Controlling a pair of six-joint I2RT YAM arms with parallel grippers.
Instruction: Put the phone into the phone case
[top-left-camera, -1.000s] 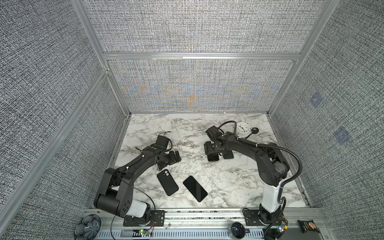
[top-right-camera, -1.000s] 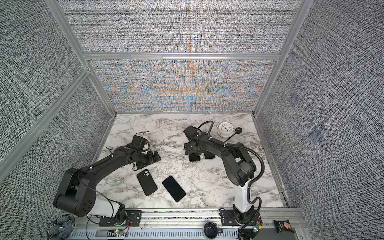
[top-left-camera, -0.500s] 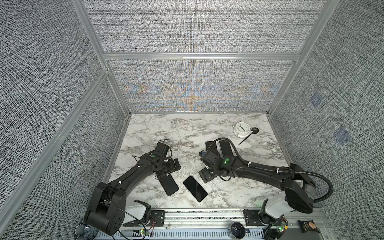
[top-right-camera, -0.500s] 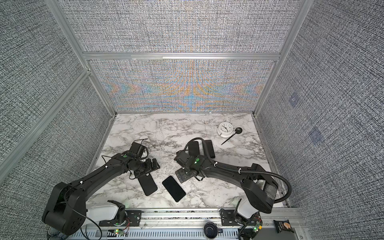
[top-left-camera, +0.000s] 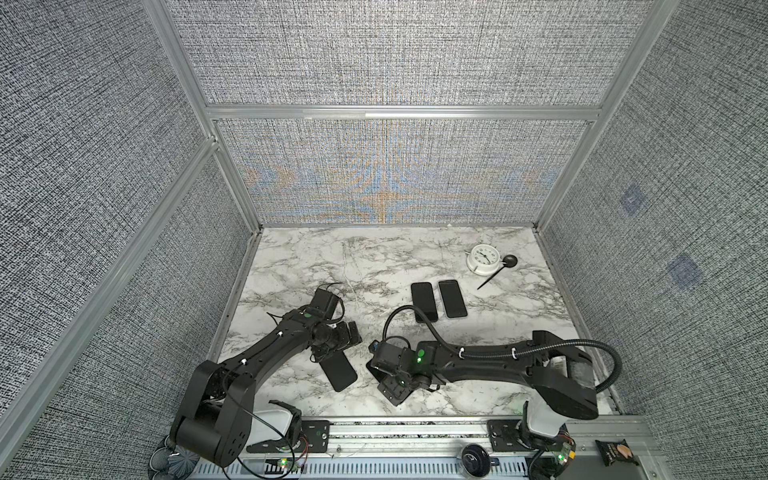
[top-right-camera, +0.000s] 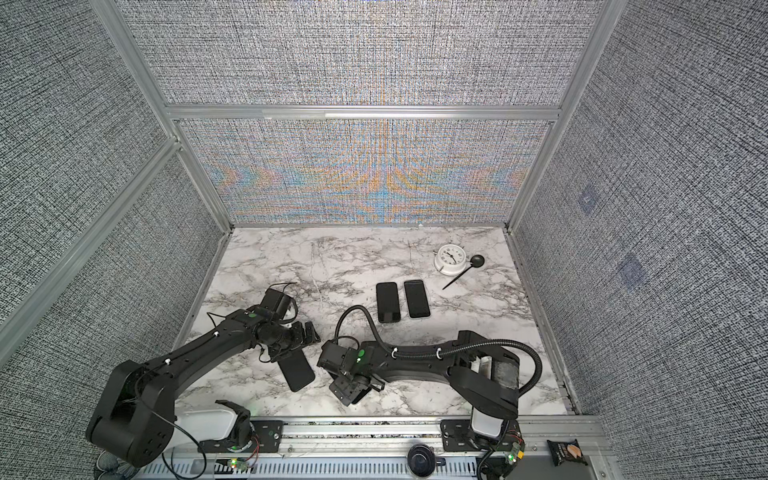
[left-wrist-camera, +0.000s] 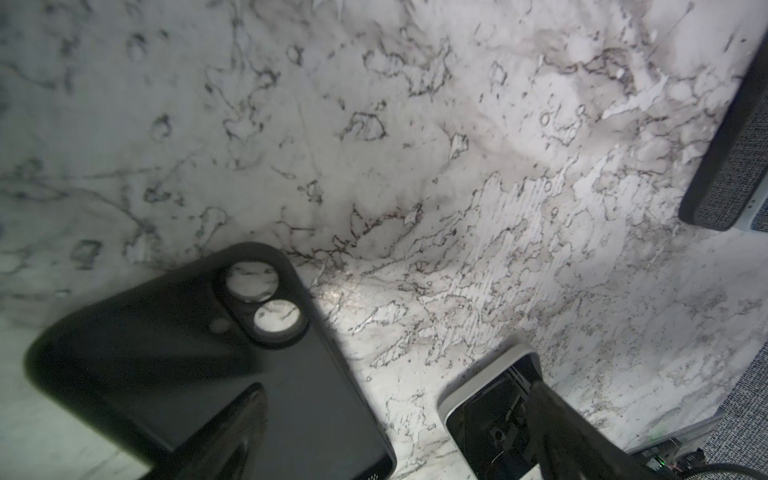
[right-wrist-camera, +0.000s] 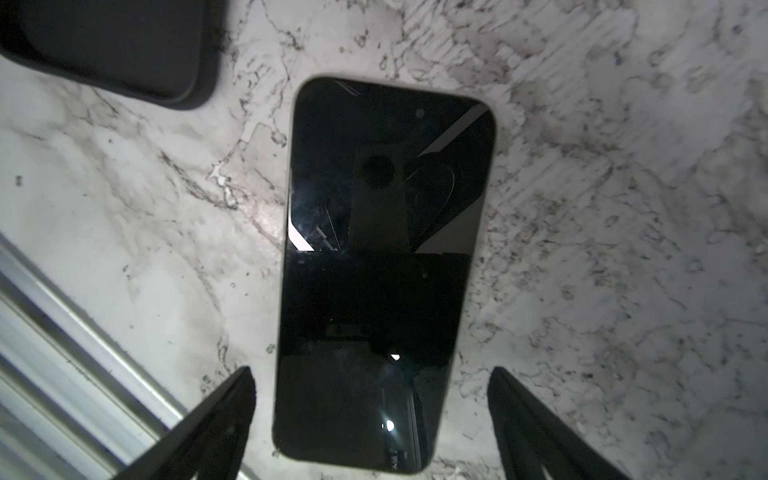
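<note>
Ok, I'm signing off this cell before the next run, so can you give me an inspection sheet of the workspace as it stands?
Surface: marble tabletop, no spills seen.
Job's things: black phone case lying flat, empty; phone screen up beside it, apart.
Clutter: two spare phones side by side further back; white clock; black spoon-like tool; snack packet beyond the table's front edge.
Grippers: left gripper open above the case's camera end; right gripper open, straddling the phone.
Cables: right arm's black hose loops above the table.
Surroundings: grey fabric walls, aluminium frame.

glossy phone (right-wrist-camera: 386, 270), matt blk case (left-wrist-camera: 145, 365)
</note>
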